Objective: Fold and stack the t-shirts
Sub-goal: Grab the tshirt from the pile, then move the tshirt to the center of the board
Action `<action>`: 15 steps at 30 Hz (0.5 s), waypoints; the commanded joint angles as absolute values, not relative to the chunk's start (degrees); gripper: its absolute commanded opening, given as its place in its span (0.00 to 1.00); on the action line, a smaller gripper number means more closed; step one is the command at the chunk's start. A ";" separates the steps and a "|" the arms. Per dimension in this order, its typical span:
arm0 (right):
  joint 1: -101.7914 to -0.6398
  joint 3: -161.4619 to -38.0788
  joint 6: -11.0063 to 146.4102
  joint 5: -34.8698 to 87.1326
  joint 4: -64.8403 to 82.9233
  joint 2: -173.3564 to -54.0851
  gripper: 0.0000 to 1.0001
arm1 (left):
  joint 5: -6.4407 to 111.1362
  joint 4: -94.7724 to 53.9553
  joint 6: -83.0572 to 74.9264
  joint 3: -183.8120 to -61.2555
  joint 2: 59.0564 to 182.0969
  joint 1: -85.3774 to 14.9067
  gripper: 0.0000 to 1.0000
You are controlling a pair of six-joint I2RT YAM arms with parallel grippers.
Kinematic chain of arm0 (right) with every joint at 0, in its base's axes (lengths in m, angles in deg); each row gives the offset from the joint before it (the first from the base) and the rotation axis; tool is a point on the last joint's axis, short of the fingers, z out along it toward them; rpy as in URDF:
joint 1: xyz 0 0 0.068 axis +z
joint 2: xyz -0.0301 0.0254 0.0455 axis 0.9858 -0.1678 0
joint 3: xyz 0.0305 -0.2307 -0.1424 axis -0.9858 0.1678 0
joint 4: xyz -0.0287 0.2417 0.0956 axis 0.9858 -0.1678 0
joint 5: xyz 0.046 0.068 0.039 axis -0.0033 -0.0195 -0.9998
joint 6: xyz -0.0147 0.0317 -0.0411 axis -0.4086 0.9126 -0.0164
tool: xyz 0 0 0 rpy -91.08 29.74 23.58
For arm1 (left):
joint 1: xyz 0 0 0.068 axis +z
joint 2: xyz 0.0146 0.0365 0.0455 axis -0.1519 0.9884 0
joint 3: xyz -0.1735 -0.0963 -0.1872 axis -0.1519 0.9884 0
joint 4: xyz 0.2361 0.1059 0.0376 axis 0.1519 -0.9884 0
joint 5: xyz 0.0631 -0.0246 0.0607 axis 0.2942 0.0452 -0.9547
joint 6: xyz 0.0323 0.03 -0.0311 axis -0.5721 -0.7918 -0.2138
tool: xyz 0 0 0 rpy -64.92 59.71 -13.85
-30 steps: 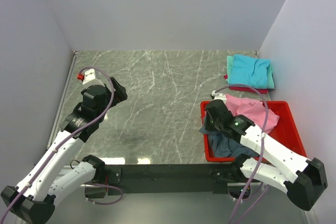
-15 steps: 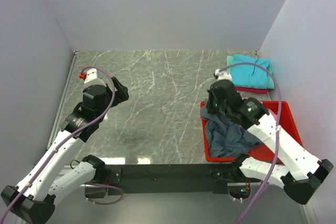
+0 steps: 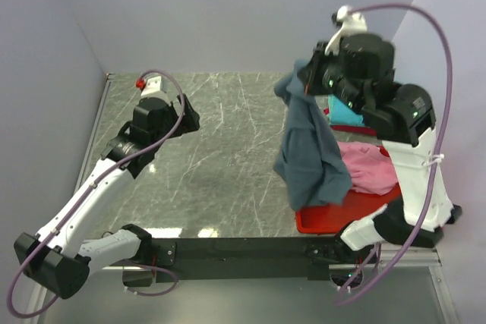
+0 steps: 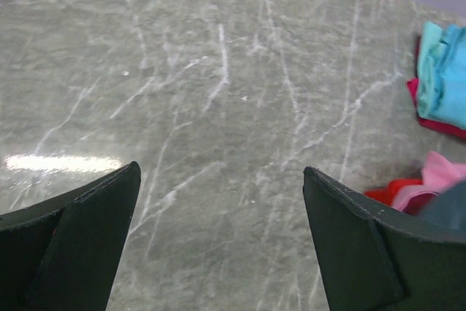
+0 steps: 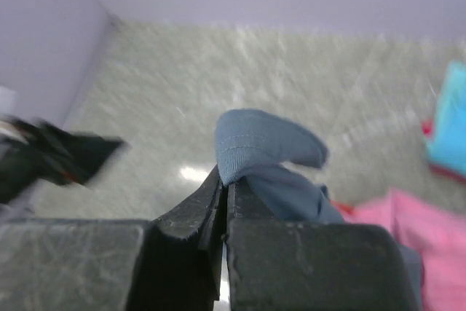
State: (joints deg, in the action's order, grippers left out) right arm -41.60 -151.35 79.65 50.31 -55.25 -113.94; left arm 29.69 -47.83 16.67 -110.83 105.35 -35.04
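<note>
A slate blue-grey t-shirt hangs in the air above the table's right side, its hem pinched in my right gripper, which is shut on it high up. A pink t-shirt lies in the red bin below. Folded turquoise, mint and red t-shirts are stacked at the far right, mostly hidden behind the right arm in the top view. My left gripper hovers open over bare marble on the left, nothing between its fingers.
The grey marble table is bounded by lilac walls at the back and both sides. The red bin sits at the near right edge. A purple cable loops above each arm.
My right gripper closed on the blue-grey t-shirt in the bin and lifted it high, up and toward the back. The left arm stretched a little farther toward the back and centre.
</note>
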 commanded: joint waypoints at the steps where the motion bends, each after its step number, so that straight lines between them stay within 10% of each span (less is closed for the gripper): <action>1: -41.41 -170.87 75.48 46.09 -57.33 -121.21 0.00 | 35.28 -49.49 14.50 -118.19 107.39 -34.84 0.99; 15: -41.41 -158.08 86.70 -0.83 -7.36 -122.37 0.00 | 37.76 -58.37 13.44 -133.51 105.03 -34.84 0.99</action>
